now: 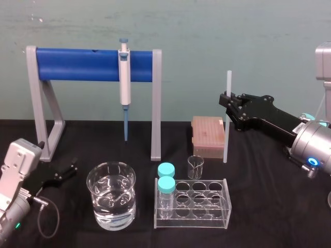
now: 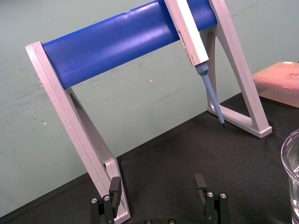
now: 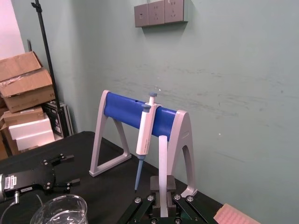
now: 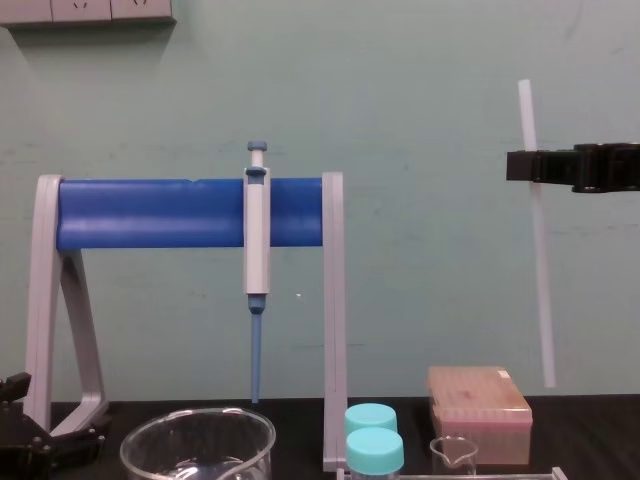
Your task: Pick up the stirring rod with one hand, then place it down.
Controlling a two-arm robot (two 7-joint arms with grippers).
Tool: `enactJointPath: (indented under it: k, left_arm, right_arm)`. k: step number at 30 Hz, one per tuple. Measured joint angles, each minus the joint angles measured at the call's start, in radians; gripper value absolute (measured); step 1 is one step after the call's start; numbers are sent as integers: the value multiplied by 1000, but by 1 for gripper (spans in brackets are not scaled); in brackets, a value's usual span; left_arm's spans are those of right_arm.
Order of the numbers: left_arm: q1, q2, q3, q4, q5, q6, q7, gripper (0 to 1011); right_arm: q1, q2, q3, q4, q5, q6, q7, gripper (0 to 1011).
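Rod point(image 1: 226, 137) clenched upright in right gripper point(image 1: 225, 105), lower end hanging clear of table point(image 1: 269, 173) for setting down; left gripper point(image 1: 67, 170) parked, released, beside stand point(image 1: 41, 103).

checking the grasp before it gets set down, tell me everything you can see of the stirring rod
The stirring rod is a thin, straight, whitish translucent stick, plastic or glass by its look. It hangs nearly upright, slightly tilted, clear of the black table, its lower end in the air near the pink tip box. The right gripper is shut on its upper third, and nothing else touches it.
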Motion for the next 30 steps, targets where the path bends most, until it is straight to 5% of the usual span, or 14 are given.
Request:
enactJointPath:
  k: [30]
  left_arm:
    - [0, 0, 0, 0, 0, 0, 0, 1005]
  right_arm:
    - [0, 1, 0, -1, -1, 2, 0, 79]
